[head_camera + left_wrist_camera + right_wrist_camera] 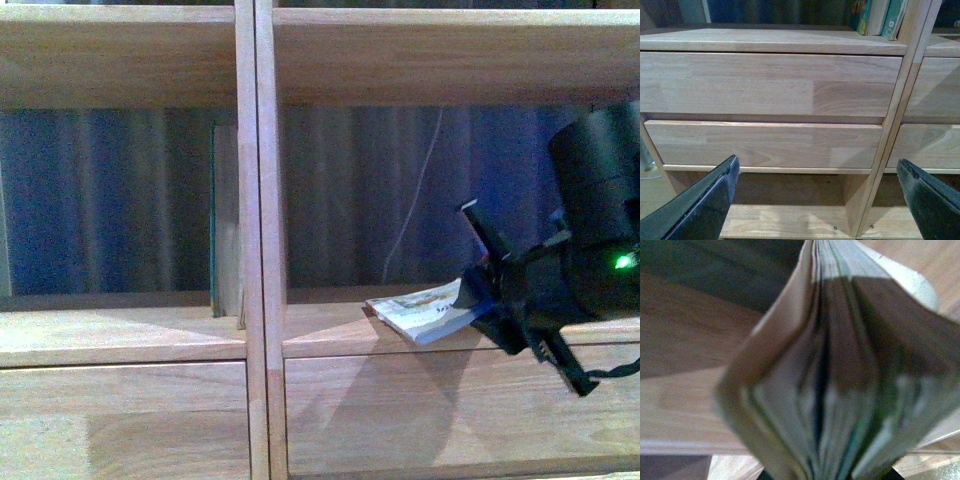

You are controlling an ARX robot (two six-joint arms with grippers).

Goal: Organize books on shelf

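Right tool [478, 292] clamps the paperback [420, 310], left tool [816, 162] spread wide

Right bay [330, 328] open behind paperback [420, 312]; left bay [110, 328] free except teal-edged book [226, 215] against divider [258, 200].

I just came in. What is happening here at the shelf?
The right gripper is shut on one end of a paperback, which lies nearly flat at the front edge of the shelf's right compartment. I cannot tell whether it rests on the board. A teal-edged book stands upright in the left compartment, against the divider. The left gripper is open and empty, facing the drawer fronts lower down.
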